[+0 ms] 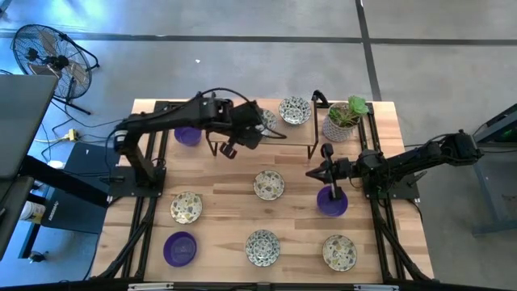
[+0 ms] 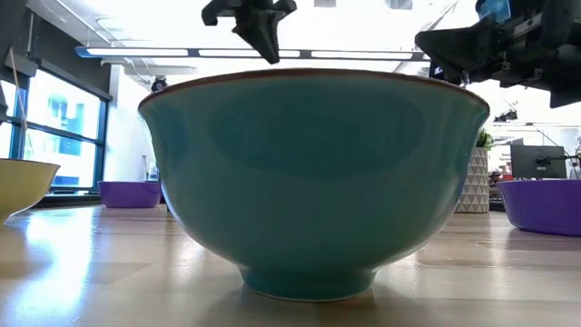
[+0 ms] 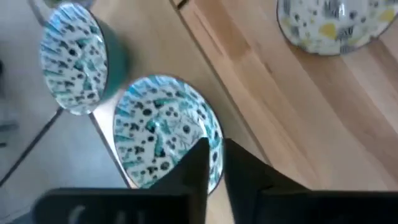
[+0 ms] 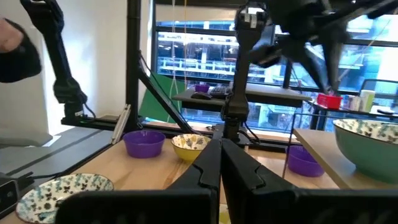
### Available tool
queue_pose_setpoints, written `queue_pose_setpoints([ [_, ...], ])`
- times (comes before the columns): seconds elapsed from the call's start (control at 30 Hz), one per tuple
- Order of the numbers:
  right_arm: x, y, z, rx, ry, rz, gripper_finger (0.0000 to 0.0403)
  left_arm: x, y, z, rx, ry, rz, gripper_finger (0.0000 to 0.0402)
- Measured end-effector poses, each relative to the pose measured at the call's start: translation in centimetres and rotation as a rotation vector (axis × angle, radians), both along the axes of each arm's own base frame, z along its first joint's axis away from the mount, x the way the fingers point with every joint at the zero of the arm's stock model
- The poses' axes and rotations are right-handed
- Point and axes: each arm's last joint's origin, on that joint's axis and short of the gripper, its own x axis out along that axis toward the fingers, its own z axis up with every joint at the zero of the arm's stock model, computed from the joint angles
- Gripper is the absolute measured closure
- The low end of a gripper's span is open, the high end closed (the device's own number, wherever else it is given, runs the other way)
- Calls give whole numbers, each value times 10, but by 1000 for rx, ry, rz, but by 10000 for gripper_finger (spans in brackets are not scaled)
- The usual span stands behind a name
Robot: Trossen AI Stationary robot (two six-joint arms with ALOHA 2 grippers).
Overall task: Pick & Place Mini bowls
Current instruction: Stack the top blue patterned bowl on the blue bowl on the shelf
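Here, across a pale wooden table [image 1: 234, 218], set well apart: glossy purple mini bowls at upper left [image 1: 187, 136], lower left [image 1: 179, 247] and right of centre [image 1: 332, 202], plus cream speckled mini bowls mid-frame [image 1: 269, 184] and along the bottom [image 1: 262, 246]. At upper centre of the high view, left gripper [image 3: 216, 152] nearly shut and empty just above a teal-sided floral-speckled mini bowl [image 3: 163, 127]. Right of centre, right gripper [image 4: 219, 146] pressed together, grasping nothing, beside the right purple bowl.
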Motion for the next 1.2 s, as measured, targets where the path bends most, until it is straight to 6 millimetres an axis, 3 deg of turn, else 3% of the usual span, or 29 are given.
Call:
queue_pose_setpoints([
  [0.1,0,-1,0,3,-1,-18,403,-3,-5,1,-7,-76,4,397],
  [0.27,2,-1,4,7,-17,-25,403,-22,-8,-5,-29,-215,14,393],
  [0.47,20,-4,22,12,34,-132,403,-45,-17,-34,-118,-425,-2,392],
  [0.6,42,-11,44,11,181,-239,403,-63,-29,-55,-131,-547,-23,392],
  [0.73,57,-19,80,3,278,-339,401,-76,-41,-77,-145,-641,-63,392],
  [0.9,72,-34,121,-5,412,-412,373,-90,-48,-103,-163,-717,-81,392],
  [1.2,124,-62,140,-77,756,-451,295,-116,-47,-131,-146,-845,-31,392],
])
